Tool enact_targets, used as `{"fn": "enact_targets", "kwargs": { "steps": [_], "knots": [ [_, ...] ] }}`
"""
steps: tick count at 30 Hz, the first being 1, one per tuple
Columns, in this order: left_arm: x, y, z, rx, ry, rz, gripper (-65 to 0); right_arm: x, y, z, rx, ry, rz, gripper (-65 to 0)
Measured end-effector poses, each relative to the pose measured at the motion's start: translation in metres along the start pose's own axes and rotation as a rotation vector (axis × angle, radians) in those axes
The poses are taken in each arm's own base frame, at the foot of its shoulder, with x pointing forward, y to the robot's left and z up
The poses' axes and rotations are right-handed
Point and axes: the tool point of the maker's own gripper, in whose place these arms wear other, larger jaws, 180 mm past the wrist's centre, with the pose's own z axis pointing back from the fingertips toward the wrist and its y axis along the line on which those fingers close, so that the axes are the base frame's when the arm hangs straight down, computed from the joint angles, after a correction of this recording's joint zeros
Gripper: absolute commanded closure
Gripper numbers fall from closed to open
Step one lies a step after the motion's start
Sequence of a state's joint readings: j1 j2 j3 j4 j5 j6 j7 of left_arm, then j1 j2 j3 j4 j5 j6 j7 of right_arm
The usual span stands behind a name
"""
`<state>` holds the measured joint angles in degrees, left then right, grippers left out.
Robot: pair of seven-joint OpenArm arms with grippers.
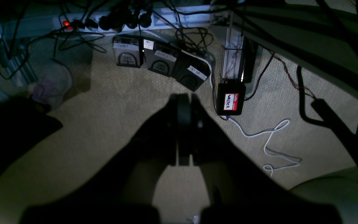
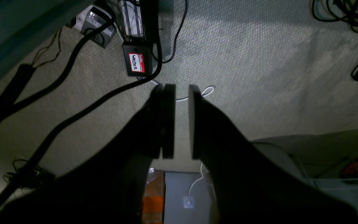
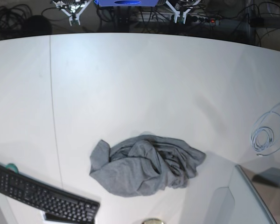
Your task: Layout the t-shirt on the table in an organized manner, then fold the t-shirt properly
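Observation:
The grey t-shirt (image 3: 147, 165) lies crumpled in a heap on the white table (image 3: 144, 84), near the front middle in the base view. Both grippers show at the top edge of that view. The left wrist view looks down at carpet below the table level; my left gripper (image 1: 185, 96) is shut, its fingers pressed together with nothing between them. My right gripper (image 2: 182, 88) also hangs over the carpet, its fingers (image 2: 168, 118) a narrow gap apart and holding nothing. The t-shirt is out of both wrist views.
A black keyboard (image 3: 42, 196) lies at the table's front left. A coiled pale cable (image 3: 266, 137) rests at the right edge. On the floor are a labelled black box (image 1: 231, 99), foot pedals (image 1: 160, 62), a power strip (image 1: 104, 21) and loose cables.

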<state>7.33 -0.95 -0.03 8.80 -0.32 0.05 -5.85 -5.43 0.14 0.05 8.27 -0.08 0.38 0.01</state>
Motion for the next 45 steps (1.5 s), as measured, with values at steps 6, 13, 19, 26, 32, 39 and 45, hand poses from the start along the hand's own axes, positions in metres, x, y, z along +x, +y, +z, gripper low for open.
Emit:
{"fn": "enact_targets", "kwargs": {
  "steps": [6, 13, 19, 26, 32, 39, 45],
  "knots": [
    [-0.006, -0.005, 0.003, -0.006, -0.009, 0.000, 0.0, -0.001, 0.000, 0.000, 0.000, 0.001, 0.001, -7.5],
    [-0.006, -0.004, 0.003, -0.004, -0.017, -0.002, 0.0, -0.001, 0.000, 0.000, 0.000, 0.002, 0.001, -7.5],
    [-0.013, -0.005, 0.004, -0.008, 0.003, -0.010, 0.0, -0.001, 0.000, 0.000, 0.000, 0.004, 0.001, -5.6],
    [-0.013, -0.005, 0.004, -0.008, 0.004, -0.013, 0.0, -0.002, 0.000, 0.000, 0.000, 0.005, 0.001, 0.0],
    [-0.015, -0.005, 0.004, -0.008, 0.003, -0.014, 0.0, -0.016, 0.000, 0.001, 0.000, 0.085, 0.000, 0.0],
    [-0.020, 0.007, 0.015, 0.006, -0.055, -0.033, 0.0, -0.014, -0.001, 0.013, -0.010, 0.040, 0.001, 0.0],
    [-0.025, 0.021, 0.039, 0.020, -0.141, -0.063, 0.0, -0.028, -0.017, 0.058, -0.050, -0.026, -0.077, 0.0]
  ]
}}
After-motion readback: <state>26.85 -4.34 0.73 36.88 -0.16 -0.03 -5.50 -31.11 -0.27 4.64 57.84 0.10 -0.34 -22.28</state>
